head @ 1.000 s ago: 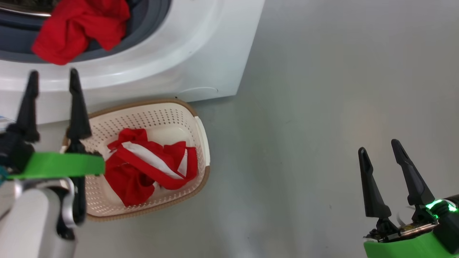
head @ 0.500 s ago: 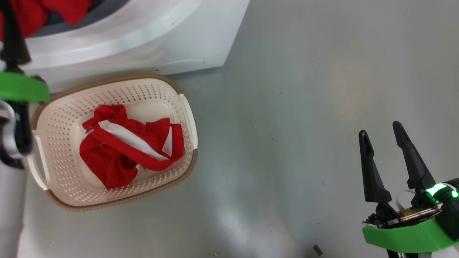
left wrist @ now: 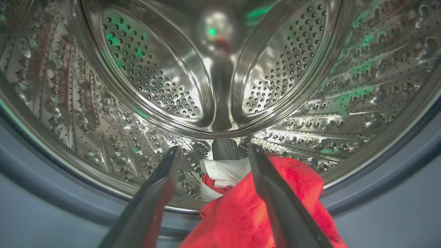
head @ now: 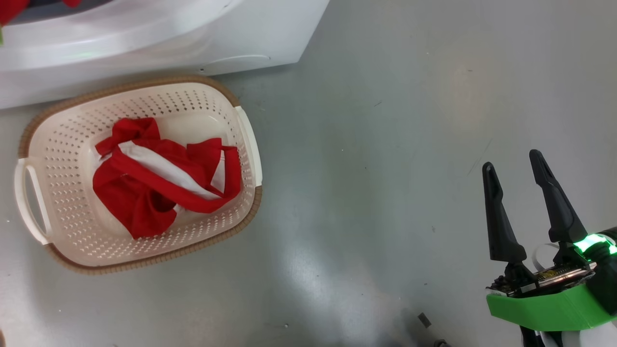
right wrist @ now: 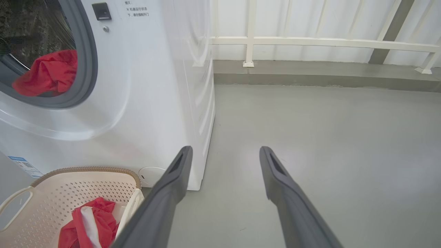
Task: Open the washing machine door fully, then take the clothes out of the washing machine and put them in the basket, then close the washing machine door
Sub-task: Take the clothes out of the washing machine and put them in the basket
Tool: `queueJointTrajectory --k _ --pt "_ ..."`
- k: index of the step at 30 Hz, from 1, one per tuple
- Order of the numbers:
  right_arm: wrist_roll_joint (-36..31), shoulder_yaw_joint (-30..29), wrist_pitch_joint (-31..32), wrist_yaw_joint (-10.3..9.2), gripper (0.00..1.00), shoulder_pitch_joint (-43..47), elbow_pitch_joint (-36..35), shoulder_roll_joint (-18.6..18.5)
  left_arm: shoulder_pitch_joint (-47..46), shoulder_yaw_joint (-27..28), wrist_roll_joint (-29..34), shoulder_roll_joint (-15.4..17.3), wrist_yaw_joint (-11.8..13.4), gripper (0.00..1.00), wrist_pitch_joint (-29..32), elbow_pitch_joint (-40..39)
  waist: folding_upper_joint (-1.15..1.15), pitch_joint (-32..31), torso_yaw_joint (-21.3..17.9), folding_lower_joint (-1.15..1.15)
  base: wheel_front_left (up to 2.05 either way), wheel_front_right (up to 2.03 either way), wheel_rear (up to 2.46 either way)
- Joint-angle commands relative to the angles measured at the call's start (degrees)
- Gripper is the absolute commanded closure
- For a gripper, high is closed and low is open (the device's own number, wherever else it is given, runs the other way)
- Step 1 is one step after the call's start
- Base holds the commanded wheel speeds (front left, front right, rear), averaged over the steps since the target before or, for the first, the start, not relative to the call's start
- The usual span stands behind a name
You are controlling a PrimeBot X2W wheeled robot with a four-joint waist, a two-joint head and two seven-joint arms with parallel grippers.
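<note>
print on the washing machine [right wrist: 155, 86] is too small to read; blue label [right wrist: 24, 164] at eight o'clock. left fingers [left wrist: 155, 199] splayed wide at the drum [left wrist: 155, 75] mouth, red clothes [left wrist: 241, 213] at six o'clock between them, perhaps brushing one, ungripped. right fingers [head: 499, 226] spread, empty. another red garment [head: 159, 183] lies in the basket [head: 62, 159] at nine o'clock.

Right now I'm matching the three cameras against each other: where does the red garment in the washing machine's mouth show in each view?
Head view: the red garment, a scrap at the top left corner.
Left wrist view: bottom centre, hanging over the drum lip.
Right wrist view: upper left, inside the round opening.
Shared landmark: the grey gasket under it.
</note>
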Motion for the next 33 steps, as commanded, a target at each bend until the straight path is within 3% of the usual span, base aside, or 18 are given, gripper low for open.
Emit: queueJointTrajectory --k 1,7,17,29,30,31,32,33 --pt "-0.55 1.37 -0.36 0.21 0.00 -0.14 -1.28 -0.90 -1.79 1.21 -1.15 1.97 -1.01 0.00 0.81 0.03 0.00 0.27 -0.04 0.00 0.00 0.00 0.00" --pt "-1.09 1.18 -0.36 0.21 0.00 0.42 -1.44 -0.90 -5.86 -0.16 -3.20 0.16 -3.74 0.00 4.57 4.31 0.00 0.49 0.31 0.00 0.00 0.00 0.00" --pt "-1.78 1.75 -0.36 0.21 0.00 0.76 -1.45 -0.90 -9.39 -4.47 -2.71 -2.18 -5.32 0.00 10.49 11.07 0.00 0.19 0.44 0.00 0.00 0.00 0.00" --pt "-0.83 2.93 -0.36 0.21 0.00 1.31 -0.86 -0.90 -11.19 -9.16 1.92 -0.29 -2.87 0.00 14.14 18.45 0.00 -0.07 -1.36 0.00 0.00 0.00 0.00" --pt "-0.74 2.96 -0.36 0.21 0.00 1.30 -0.79 -0.90 -11.26 -9.44 2.03 -0.31 -3.05 0.07 14.32 18.85 0.00 -0.10 -1.44 0.00 0.00 0.00 0.00" --pt "-0.67 2.97 -0.36 0.21 0.00 1.30 -0.75 -0.90 -11.38 -9.66 2.12 -0.28 -3.20 0.43 14.28 19.10 0.00 -0.10 -1.48 0.00 0.00 0.00 0.00" --pt "-0.60 2.96 -0.36 0.21 0.00 1.28 -0.73 -0.90 -11.50 -9.65 2.00 -0.31 -3.36 0.51 14.04 19.25 0.00 -0.07 -1.50 0.00 0.00 0.00 0.00" --pt "-0.54 2.94 -0.36 0.21 0.00 1.25 -0.71 -0.90 -11.60 -9.56 1.76 -0.40 -3.53 0.94 13.87 19.43 0.00 -0.05 -1.51 0.00 0.00 0.00 0.00"
